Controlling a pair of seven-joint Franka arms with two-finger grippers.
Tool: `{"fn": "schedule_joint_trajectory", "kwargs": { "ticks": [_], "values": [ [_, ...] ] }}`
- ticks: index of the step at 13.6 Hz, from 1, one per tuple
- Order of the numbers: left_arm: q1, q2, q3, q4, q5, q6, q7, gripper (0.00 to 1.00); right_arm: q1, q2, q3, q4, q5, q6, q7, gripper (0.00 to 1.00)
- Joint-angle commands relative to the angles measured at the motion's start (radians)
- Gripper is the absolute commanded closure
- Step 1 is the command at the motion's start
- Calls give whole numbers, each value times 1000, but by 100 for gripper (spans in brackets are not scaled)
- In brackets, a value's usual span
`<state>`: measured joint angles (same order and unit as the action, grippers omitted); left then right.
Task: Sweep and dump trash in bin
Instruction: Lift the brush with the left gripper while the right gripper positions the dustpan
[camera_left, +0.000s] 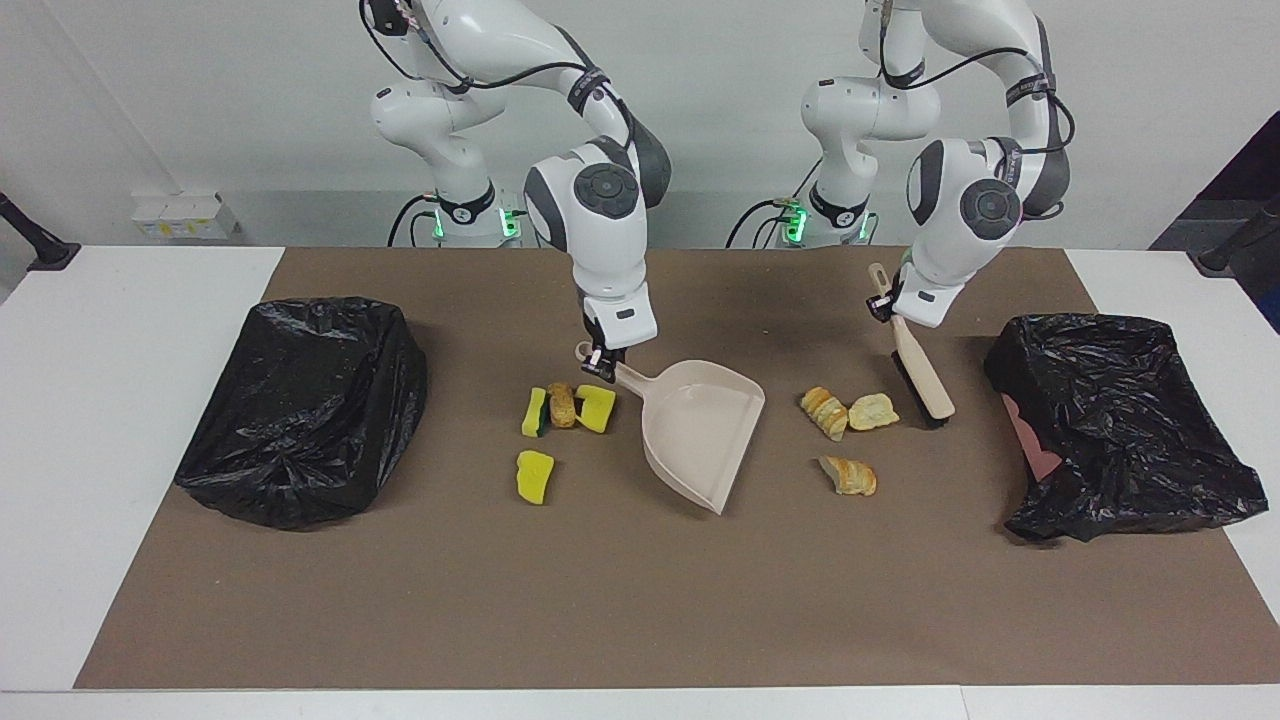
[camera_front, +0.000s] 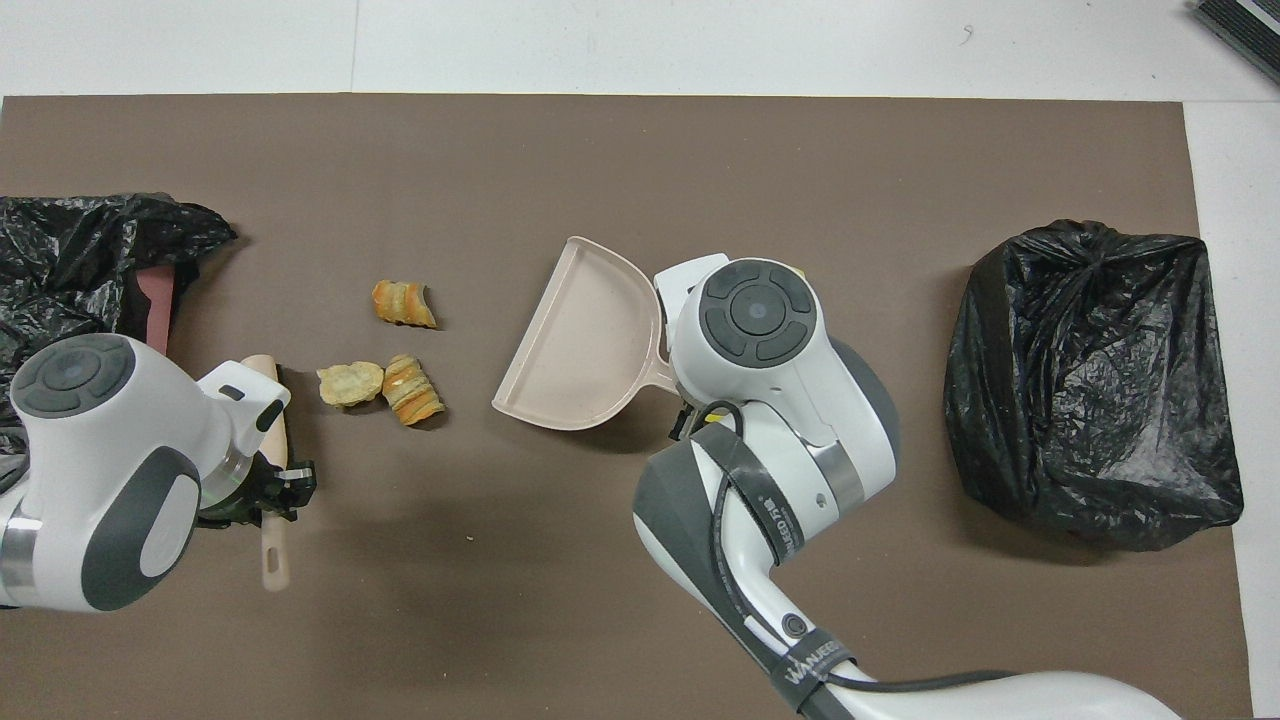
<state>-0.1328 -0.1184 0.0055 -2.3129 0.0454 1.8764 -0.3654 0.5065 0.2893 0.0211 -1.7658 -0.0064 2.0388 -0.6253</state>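
Observation:
My right gripper (camera_left: 598, 362) is shut on the handle of the beige dustpan (camera_left: 700, 430), whose mouth faces three bread chunks (camera_left: 825, 412) (camera_left: 872, 410) (camera_left: 848, 475). My left gripper (camera_left: 885, 303) is shut on the handle of the beige brush (camera_left: 925, 385). Its black bristles hang low beside the chunks, toward the left arm's end. Three yellow sponge pieces (camera_left: 597, 408) (camera_left: 535, 412) (camera_left: 535, 476) and a brown lump (camera_left: 562, 404) lie by the dustpan's handle. In the overhead view the right arm hides them, while the dustpan (camera_front: 585, 345), the chunks (camera_front: 403, 303) and the left gripper (camera_front: 272, 490) show.
A bin lined with a black bag (camera_left: 1120, 420) stands at the left arm's end of the brown mat, and a second one (camera_left: 300, 400) at the right arm's end. In the overhead view they are the bin (camera_front: 80, 290) and the bin (camera_front: 1090, 380).

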Motion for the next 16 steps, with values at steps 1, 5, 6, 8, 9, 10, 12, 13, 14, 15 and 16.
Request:
{"fn": "schedule_joint_trajectory", "kwargs": {
  "ticks": [1, 5, 6, 8, 9, 10, 12, 13, 14, 15, 16],
  "values": [
    [21, -7, -7, -28, 14, 7, 60, 100, 4, 13, 10, -14, -15, 28, -72, 100],
    [-30, -3, -10, -31, -2, 69, 66, 100, 18, 22, 10, -11, -32, 6, -132, 100],
    [-39, -3, -10, -31, -24, 73, 68, 100, 21, 22, 11, -11, -32, 8, -132, 100],
    [-85, 5, -12, -33, -61, 83, 68, 100, 23, 21, 13, -11, -18, 0, -120, 100],
    [-105, 12, -10, -37, -96, 98, 62, 100, 23, 21, 13, -12, -18, -6, -120, 100],
    [-117, 16, -10, -42, -126, 127, 46, 100, 26, 19, 13, -14, -18, -5, -119, 100],
    [-131, 19, -10, -42, -183, 153, 1, 100, 26, 21, 13, -14, -18, -3, -116, 100],
    [-142, 19, -12, -42, -191, 168, -29, 100, 26, 21, 13, -14, -18, -5, -111, 100],
    [-168, 34, -12, -39, -202, 179, -47, 100, 26, 19, 13, -15, -18, -8, -109, 100],
    [-198, 64, -13, -31, -229, 208, -81, 100, 26, 19, 13, -15, -18, -8, -108, 100],
    [-229, 80, -13, -31, -257, 258, -102, 100, 26, 19, 13, -15, -18, -8, -108, 100]
  ]
}}
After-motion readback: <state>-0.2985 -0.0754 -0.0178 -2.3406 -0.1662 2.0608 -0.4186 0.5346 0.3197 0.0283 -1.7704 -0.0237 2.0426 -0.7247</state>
